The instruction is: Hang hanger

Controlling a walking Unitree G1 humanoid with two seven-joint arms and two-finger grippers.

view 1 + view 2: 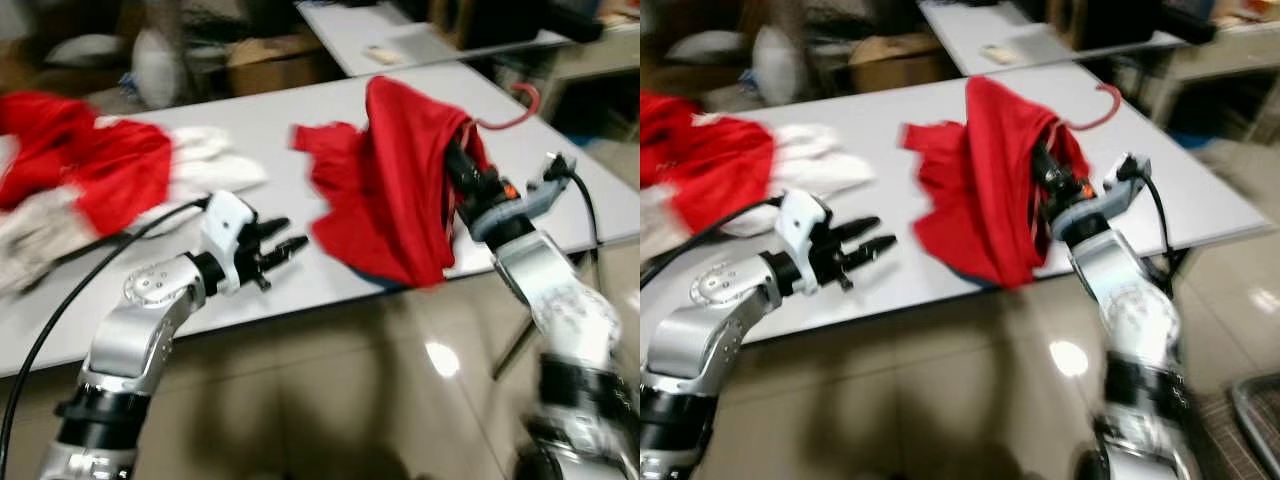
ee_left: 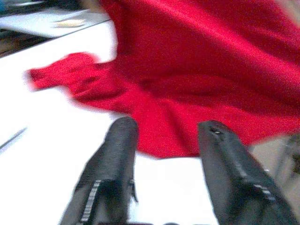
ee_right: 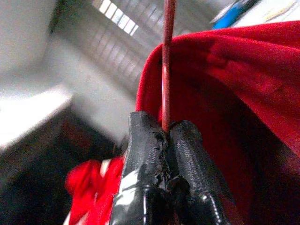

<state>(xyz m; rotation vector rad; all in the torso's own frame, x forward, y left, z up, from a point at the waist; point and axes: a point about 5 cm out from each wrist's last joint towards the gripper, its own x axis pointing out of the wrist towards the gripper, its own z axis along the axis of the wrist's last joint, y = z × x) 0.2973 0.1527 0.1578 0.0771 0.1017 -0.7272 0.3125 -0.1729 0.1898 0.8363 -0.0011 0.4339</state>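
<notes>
On the far left of the worktop (image 1: pixel 300 110) lies a heap of red and white clothes (image 1: pixel 90 170). The left claw (image 1: pixel 285 248) hovers released near its front edge. To the right, the right claw (image 3: pixel 165 133) is clenched on the thin red hanger (image 3: pixel 167 56) — a red garment (image 1: pixel 390 180) draped over it, half lifted. That slim wire could twist or slip out — the cloth's weight drags on it.

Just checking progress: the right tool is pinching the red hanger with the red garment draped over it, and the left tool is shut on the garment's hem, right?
Not quite. The left tool is open and holds nothing, as the left wrist view shows. The right tool does pinch the red hanger.
</notes>
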